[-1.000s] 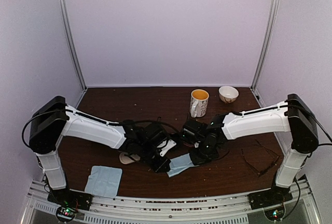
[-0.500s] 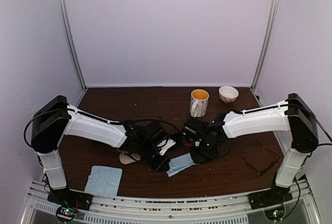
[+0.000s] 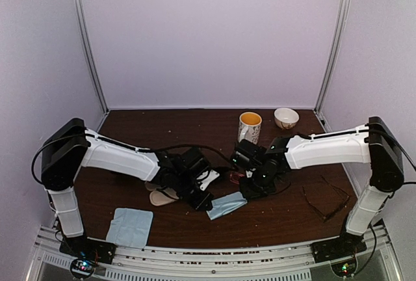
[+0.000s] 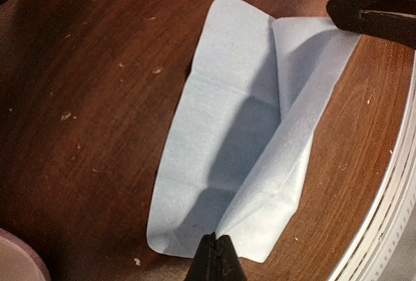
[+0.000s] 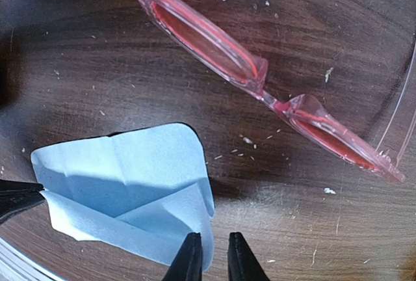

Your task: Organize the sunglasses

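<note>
Left gripper (image 4: 218, 259): fingertips pressed together, pinching the near edge of the folded blue cloth (image 4: 227, 131). Position matches the earlier frame.

Right gripper (image 5: 213, 263): fingers slightly spread, a narrow gap between them. The cloth's corner lies beside one fingertip and is not clamped. A second ago this gripper sat low on the cloth's right end; it now stands higher and further back, and the cloth has settled a little flatter on the table (image 3: 162, 125).

Pink glasses (image 5: 263, 86): on the table, lenses down, just beyond the cloth and clear of it, near the right gripper. Neither gripper touches them.

Thin black glasses (image 3: 325, 200): on the table near the right arm's base, well apart from both grippers, unmoved since the earlier frames
</note>
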`<move>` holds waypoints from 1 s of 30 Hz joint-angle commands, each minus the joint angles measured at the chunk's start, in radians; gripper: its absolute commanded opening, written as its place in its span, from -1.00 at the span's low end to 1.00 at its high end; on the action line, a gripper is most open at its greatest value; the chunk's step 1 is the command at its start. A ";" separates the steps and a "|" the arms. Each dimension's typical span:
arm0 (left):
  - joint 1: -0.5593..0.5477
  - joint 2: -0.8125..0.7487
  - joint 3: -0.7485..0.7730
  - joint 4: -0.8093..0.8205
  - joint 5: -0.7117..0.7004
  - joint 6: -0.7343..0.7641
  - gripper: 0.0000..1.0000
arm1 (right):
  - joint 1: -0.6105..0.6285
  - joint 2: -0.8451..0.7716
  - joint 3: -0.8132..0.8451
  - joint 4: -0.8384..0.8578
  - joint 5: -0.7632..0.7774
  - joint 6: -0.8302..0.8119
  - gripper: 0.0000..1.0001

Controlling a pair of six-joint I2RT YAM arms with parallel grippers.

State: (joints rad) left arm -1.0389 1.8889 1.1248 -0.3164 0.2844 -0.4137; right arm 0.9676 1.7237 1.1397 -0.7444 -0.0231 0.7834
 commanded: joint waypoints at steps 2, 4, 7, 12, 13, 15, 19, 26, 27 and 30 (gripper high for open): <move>0.015 0.024 0.037 -0.023 -0.007 0.001 -1.00 | -0.014 -0.037 -0.003 0.007 0.009 -0.009 -0.66; 0.016 0.028 0.046 -0.036 -0.014 0.005 -1.00 | -0.019 -0.041 -0.004 0.010 0.012 -0.009 -0.61; 0.016 0.032 0.052 -0.045 -0.025 0.003 -1.00 | -0.022 -0.052 -0.007 0.013 0.024 -0.006 -0.55; 0.016 0.036 0.061 -0.061 -0.055 -0.002 -1.00 | -0.031 -0.093 -0.031 0.037 0.050 0.010 -0.50; 0.016 0.038 0.064 -0.064 -0.058 -0.001 -1.00 | -0.032 -0.102 -0.039 0.044 0.053 0.012 -0.49; 0.016 0.040 0.068 -0.068 -0.066 0.000 -1.00 | -0.035 -0.121 -0.053 0.052 0.065 0.020 -0.48; 0.016 0.041 0.075 -0.071 -0.070 0.002 -1.00 | -0.035 -0.153 -0.092 0.077 0.067 0.031 -0.47; 0.016 0.041 0.088 -0.083 -0.081 0.014 -1.00 | -0.035 -0.243 -0.262 0.287 -0.039 0.055 -0.41; 0.016 0.040 0.090 -0.085 -0.082 0.016 -1.00 | -0.035 -0.259 -0.287 0.329 -0.054 0.065 -0.39; 0.016 0.041 0.092 -0.088 -0.089 0.018 -1.00 | -0.035 -0.291 -0.349 0.407 -0.074 0.100 -0.31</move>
State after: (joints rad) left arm -1.0283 1.9232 1.1896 -0.3958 0.2157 -0.4126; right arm 0.9360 1.4830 0.8501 -0.4911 -0.0528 0.8337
